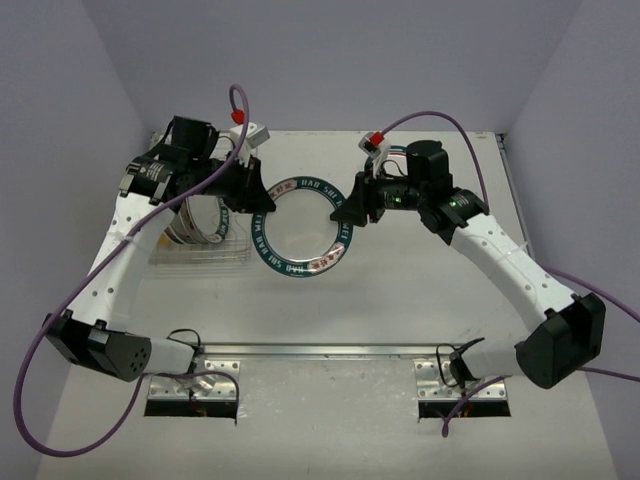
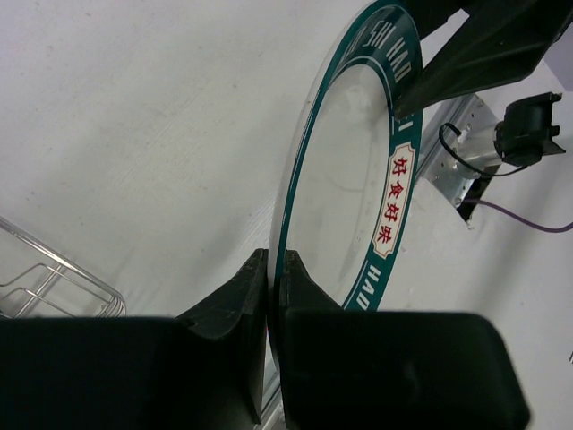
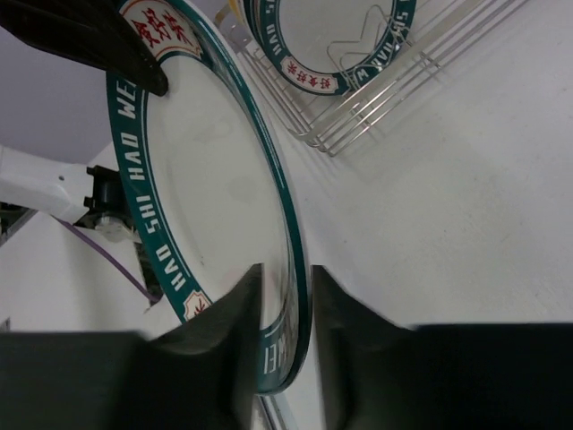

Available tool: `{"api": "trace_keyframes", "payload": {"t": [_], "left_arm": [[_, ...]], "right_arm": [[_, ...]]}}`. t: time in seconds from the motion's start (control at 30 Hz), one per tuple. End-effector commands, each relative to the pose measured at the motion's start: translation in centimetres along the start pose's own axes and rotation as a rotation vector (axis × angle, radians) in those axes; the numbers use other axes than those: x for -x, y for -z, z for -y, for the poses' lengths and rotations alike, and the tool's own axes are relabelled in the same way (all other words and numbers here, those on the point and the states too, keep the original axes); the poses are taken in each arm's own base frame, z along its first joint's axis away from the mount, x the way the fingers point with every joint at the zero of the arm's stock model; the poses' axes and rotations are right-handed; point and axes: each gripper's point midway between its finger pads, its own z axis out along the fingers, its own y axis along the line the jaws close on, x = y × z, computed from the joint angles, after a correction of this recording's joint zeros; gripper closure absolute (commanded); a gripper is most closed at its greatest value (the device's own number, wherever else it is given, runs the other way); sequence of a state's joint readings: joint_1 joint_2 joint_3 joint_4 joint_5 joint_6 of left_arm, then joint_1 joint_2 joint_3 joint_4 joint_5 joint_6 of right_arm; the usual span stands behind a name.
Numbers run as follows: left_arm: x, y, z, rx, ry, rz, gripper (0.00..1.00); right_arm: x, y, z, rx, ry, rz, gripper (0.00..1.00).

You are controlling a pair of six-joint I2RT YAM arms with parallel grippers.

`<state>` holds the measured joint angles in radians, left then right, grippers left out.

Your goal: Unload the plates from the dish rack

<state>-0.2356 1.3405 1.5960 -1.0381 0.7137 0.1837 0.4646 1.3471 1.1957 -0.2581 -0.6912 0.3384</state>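
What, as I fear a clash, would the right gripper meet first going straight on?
The teal-rimmed plate, whose edge sits between the fingers of the right gripper; beyond, probably the left gripper.

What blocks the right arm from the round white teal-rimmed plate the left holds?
Likely nothing, yes: right gripper straddles the plate at its free rim, jaws not shut; left gripper clamps the opposite edge.

The white table (image 1: 400,300) carries the wire dish rack (image 1: 210,255) at its left side, plates (image 1: 195,222) standing in it.
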Motion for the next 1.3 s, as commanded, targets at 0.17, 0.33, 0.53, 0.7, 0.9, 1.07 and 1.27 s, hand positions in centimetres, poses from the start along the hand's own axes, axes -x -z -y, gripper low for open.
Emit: {"api": "trace_keyframes", "payload": {"t": [0.17,0.33,0.53,0.7,0.9,1.07,1.27], "left_arm": [[1.1,-0.3,-1.7,0.085,-0.021,0.04,0.38],[2.1,0.8,-6.3,0.364,0.013,0.088,0.0],[2.7,3.3,-9.8,0.618,0.011,0.168,0.0],[2.3,3.4,-10.5,0.657,0.026,0.163,0.0],[0.6,3.3,-11.4,0.699,0.057,0.129,0.0],[-0.3,3.8,-11.2,0.713,0.058,0.143,0.0],[-1.2,3.7,-11.2,0.714,0.069,0.132,0.0]], "right_arm": [[0.9,0.1,3.5,-0.147,0.018,0.032,1.0],[0.8,2.6,11.1,-0.283,-0.222,0.065,1.0],[0.8,9.0,24.3,-0.555,-0.523,0.183,1.0],[2.0,12.0,30.8,-0.721,-0.56,0.251,1.0],[2.4,11.7,36.4,-0.761,-0.673,0.3,1.0],[1.7,10.7,39.9,-0.775,-0.724,0.31,1.0],[0.8,9.9,42.1,-0.788,-0.735,0.299,1.0]]}}
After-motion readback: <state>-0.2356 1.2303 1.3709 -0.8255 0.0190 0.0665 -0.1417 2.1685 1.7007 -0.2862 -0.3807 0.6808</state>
